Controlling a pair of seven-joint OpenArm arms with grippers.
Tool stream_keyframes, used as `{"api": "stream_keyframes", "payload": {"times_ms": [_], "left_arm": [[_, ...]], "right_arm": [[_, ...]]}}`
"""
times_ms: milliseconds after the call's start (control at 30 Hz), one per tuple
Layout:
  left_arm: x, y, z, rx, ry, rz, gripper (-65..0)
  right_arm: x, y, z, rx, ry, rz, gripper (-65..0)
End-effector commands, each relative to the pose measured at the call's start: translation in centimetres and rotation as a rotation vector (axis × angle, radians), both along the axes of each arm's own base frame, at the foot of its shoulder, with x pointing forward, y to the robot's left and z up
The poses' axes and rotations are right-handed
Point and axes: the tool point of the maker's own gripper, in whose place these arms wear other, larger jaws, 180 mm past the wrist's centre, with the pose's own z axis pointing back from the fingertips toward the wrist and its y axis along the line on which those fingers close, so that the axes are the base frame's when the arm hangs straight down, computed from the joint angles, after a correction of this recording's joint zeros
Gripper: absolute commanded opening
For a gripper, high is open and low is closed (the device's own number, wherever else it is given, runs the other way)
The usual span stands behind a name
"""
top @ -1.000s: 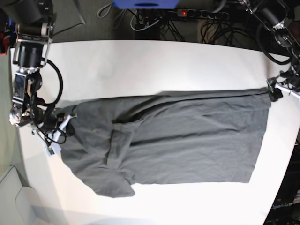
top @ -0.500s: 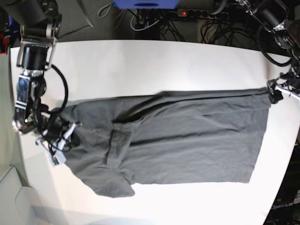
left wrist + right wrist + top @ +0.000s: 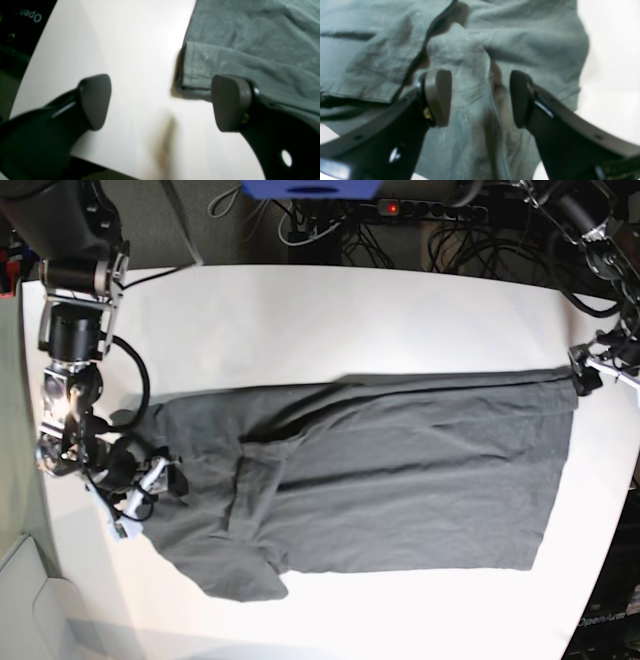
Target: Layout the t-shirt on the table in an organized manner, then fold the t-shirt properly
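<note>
The dark grey t-shirt [image 3: 400, 480] lies spread and wrinkled across the white table [image 3: 300, 320], with a folded flap near its left end. My right gripper [image 3: 150, 490] hangs over the shirt's left edge. In the right wrist view this gripper [image 3: 480, 98] is open, with a raised ridge of the t-shirt [image 3: 467, 62] between its fingers [image 3: 440, 97], untouched by either pad. My left gripper [image 3: 590, 375] sits at the shirt's far right corner. It is open [image 3: 162, 102] just off the hemmed corner of the t-shirt [image 3: 197, 72], above bare table [image 3: 130, 50].
Cables and a power strip [image 3: 400, 208] run behind the table's far edge. A pale grey object [image 3: 30, 605] sits off the table's lower left corner. The table's right edge [image 3: 625, 500] lies close beside the shirt's hem.
The right gripper slid along the shirt's left edge towards the table's near side and opened. The left arm and the shirt's right end stayed put.
</note>
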Motion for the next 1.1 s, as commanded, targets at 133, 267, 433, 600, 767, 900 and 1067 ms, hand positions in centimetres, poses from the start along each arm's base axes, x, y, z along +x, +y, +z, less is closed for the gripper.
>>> {"api": "stream_keyframes", "payload": {"times_ms": [133, 267, 433, 600, 767, 900, 1067], "left_arm": [[0.9, 0.8, 1.9, 0.034, -0.054, -0.001, -3.2], [0.9, 0.8, 1.9, 0.034, -0.054, -0.001, -3.2], [0.9, 0.8, 1.9, 0.034, -0.054, -0.001, -3.2], [1.0, 0.7, 1.8, 0.031, -0.055, -0.001, -3.2], [0.9, 0.7, 1.8, 0.031, -0.054, -0.001, -3.2], [0.8, 0.7, 1.7, 0.031, -0.049, -0.001, -3.2], [0.6, 0.7, 1.6, 0.031, -0.046, 0.0, -3.2]], "right_arm": [[2.6, -0.3, 1.7, 0.015, -0.069, -0.02, -27.4], [2.7, 0.1, 1.2, -0.008, -0.077, -0.01, -27.7], [2.6, 0.9, 0.7, -0.025, -0.068, 0.005, -37.9], [2.4, 1.0, 0.3, -0.047, -0.056, 0.012, -47.4], [2.3, 1.2, 0.1, -0.047, -0.052, 0.015, -53.0], [2.3, 1.0, 0.1, -0.046, -0.051, 0.011, -61.5], [1.7, 0.5, -1.4, -0.035, -0.004, -0.002, -65.0]]}}
